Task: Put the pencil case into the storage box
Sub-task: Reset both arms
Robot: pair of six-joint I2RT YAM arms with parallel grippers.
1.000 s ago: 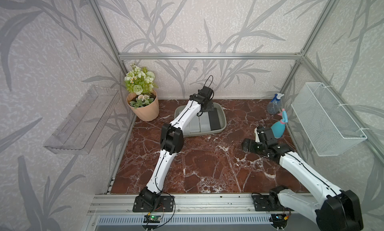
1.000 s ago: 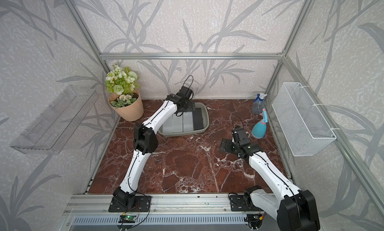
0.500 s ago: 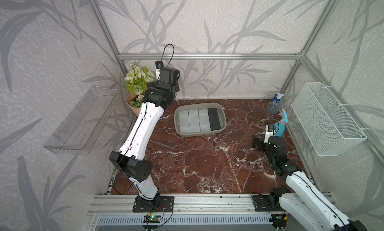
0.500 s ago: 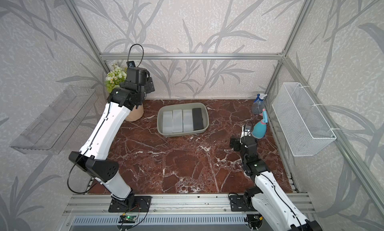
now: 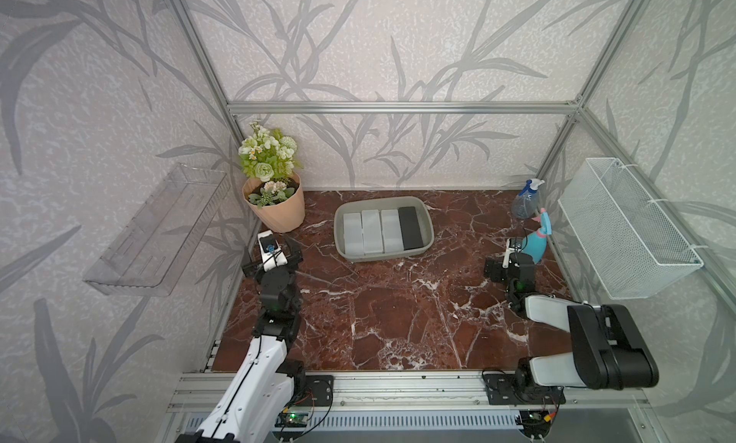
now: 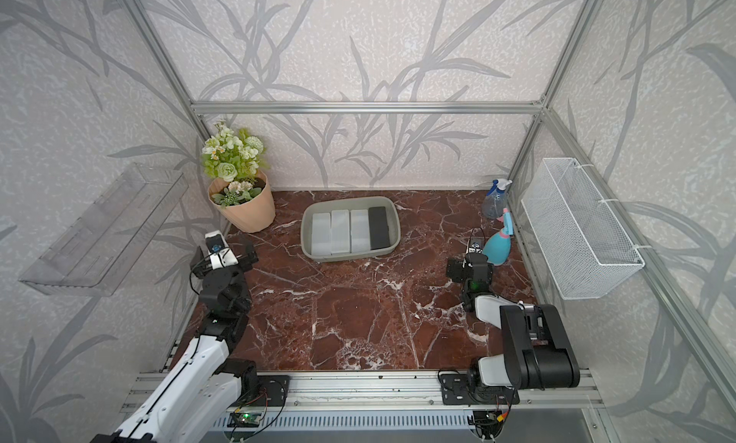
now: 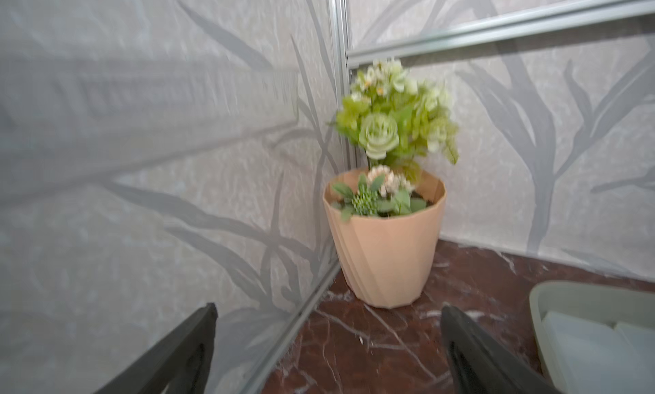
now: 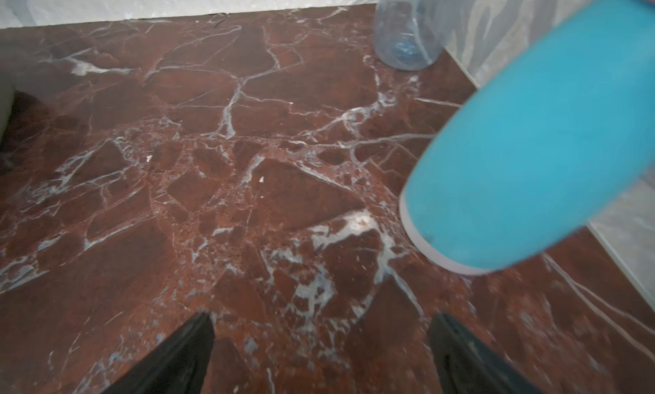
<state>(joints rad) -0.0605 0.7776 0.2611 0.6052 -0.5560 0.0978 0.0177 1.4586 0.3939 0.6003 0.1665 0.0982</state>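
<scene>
Seeing shallow grey-green plastic storage box (image 5: 383, 257) at back of red marble table (image 5: 398, 313); black rectangular pencil case (image 5: 411, 233) lies inside, beside three frosted white cases (image 5: 371, 231). We note left gripper (image 7: 329, 307) jaws spread, empty, near peach flower pot (image 7: 384, 250); right gripper (image 8: 320, 316) jaws spread, empty, beside blue spray bottle (image 8: 531, 144).

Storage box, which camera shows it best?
The top views: both show the storage box whole, with three pale cases and one black case inside. The left wrist view catches only a blurred corner; the right wrist view shows at most a sliver.
</scene>
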